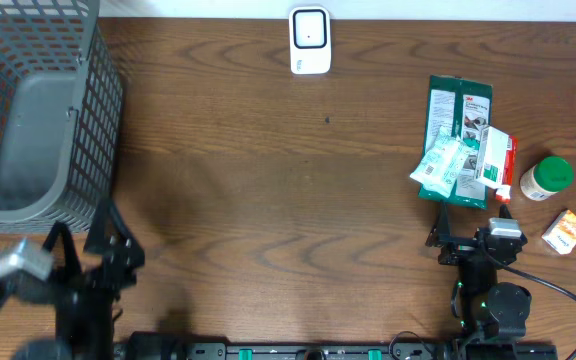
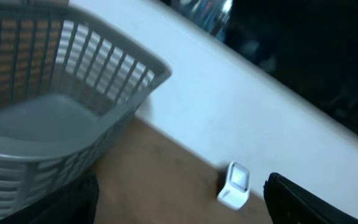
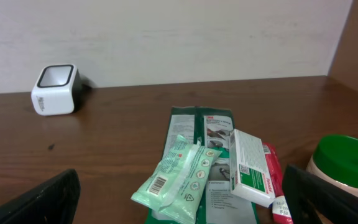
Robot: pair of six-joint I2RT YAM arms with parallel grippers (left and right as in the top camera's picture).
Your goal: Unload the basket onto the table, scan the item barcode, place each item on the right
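A small pile of items lies at the right. A light green wipes pack (image 1: 446, 165) (image 3: 182, 177) shows its barcode (image 3: 158, 183). It rests on a dark green packet (image 1: 460, 110) (image 3: 207, 127), beside a white and green box (image 1: 494, 155) (image 3: 250, 167). The white scanner (image 1: 309, 40) (image 3: 55, 89) (image 2: 235, 185) stands at the table's far edge. My right gripper (image 1: 473, 232) (image 3: 182, 208) is open just short of the pile, holding nothing. My left gripper (image 1: 86, 238) (image 2: 182, 208) is open and empty at the front left, near the basket.
A grey plastic basket (image 1: 38, 110) (image 2: 73, 93) fills the far left corner. A green-lidded jar (image 1: 547, 178) (image 3: 344, 165) and a small orange box (image 1: 565, 232) sit right of the pile. A white wall runs behind the table.
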